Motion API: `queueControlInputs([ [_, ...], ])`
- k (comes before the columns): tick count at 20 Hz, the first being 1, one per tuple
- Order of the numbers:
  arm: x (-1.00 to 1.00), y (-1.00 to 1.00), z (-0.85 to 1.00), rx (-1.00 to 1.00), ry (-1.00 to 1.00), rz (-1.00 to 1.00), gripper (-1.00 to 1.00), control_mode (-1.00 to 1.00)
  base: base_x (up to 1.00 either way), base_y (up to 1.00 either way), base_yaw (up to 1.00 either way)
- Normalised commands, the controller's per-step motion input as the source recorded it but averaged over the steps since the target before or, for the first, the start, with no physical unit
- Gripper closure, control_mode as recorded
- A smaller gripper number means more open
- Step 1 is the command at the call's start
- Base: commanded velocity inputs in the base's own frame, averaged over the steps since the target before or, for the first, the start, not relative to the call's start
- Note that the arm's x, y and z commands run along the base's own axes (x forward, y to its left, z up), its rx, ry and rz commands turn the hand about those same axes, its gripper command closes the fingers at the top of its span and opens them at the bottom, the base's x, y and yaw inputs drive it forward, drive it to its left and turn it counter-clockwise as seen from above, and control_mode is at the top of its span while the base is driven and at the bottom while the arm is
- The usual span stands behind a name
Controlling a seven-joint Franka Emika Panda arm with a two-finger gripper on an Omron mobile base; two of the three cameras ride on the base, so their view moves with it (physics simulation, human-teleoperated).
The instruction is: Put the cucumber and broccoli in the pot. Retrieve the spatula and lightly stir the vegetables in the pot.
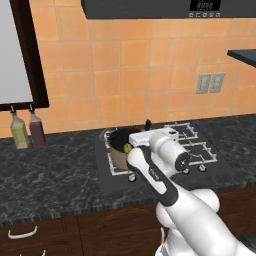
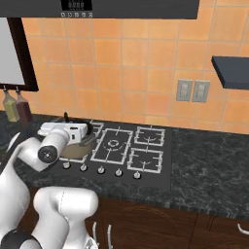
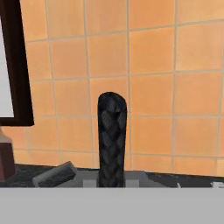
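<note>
The tan pot (image 1: 118, 156) stands on the front-left burner of the stove (image 1: 202, 148); in the right base view its wall (image 2: 78, 150) shows under my hand. A yellow-green piece of the vegetables (image 1: 127, 148) lies inside at the rim. My gripper (image 1: 145, 134) hovers over the pot, shut on the spatula. The spatula's thin black handle (image 1: 148, 123) sticks up above the hand, also seen in the right base view (image 2: 66, 117) and upright in the hand view (image 3: 112, 140). Its head and the darker vegetable piece are hidden behind my hand.
Two bottles (image 1: 19, 131) (image 1: 36, 129) stand against the tiled wall at the left under a dark window frame (image 1: 31, 60). Three free burners (image 2: 114, 144) lie to the right of the pot. A range hood (image 2: 97, 8) hangs overhead and a dark shelf (image 2: 231, 71) juts out at the right.
</note>
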Motion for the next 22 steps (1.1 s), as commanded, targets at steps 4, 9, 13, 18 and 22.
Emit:
queueControlInputs([
  [4,0.14,-0.04,0.1,0.0,0.0,-0.05,1.0,-1.0,0.0,0.0,0.0],
  [9,0.6,0.0,-0.17,0.0,0.03,-0.04,1.0,-1.0,0.0,0.0,0.0],
  [13,0.4,0.0,-0.39,0.0,0.0,0.0,1.0,-1.0,0.0,0.0,0.0],
  [18,0.02,0.0,-0.64,0.0,-0.06,0.04,1.0,-1.0,0.0,0.0,0.0],
  [22,0.39,0.0,-0.29,0.02,-0.13,0.11,1.0,-1.0,0.0,0.0,0.0],
])
